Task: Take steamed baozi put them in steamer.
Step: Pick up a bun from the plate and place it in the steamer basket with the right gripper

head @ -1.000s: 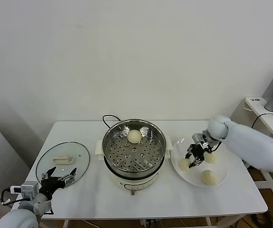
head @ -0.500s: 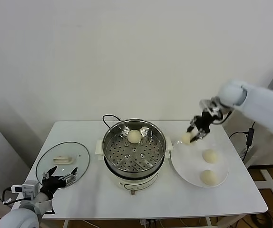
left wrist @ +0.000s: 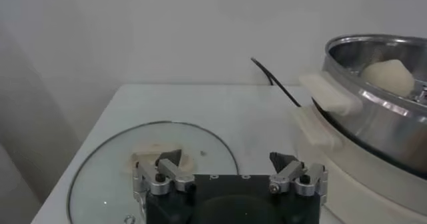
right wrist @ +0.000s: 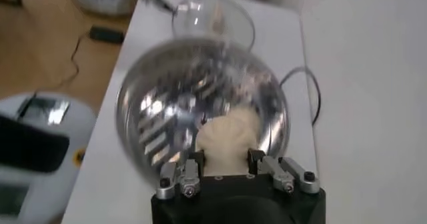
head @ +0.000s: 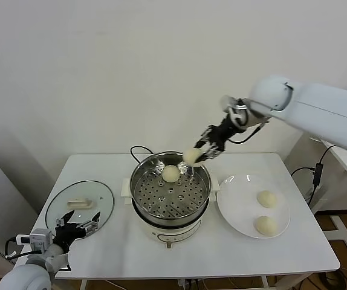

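One bun (head: 171, 174) is sitting in the steamer (head: 138, 188), two are lying on the plate (head: 234, 211), and the right gripper (head: 197, 153) is pinching a fourth bun (head: 190, 156) over the steamer's rim.

Right gripper (head: 196, 154) clamping a baozi (head: 191, 156) above steamer (head: 170, 188) rim, left gripper (head: 77, 225) spread by glass lid (head: 80, 205)

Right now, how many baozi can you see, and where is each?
4. One baozi lies on the steamer tray, one is held in the right claw above the steamer's rim, and two sit on the white plate. None seems hidden.
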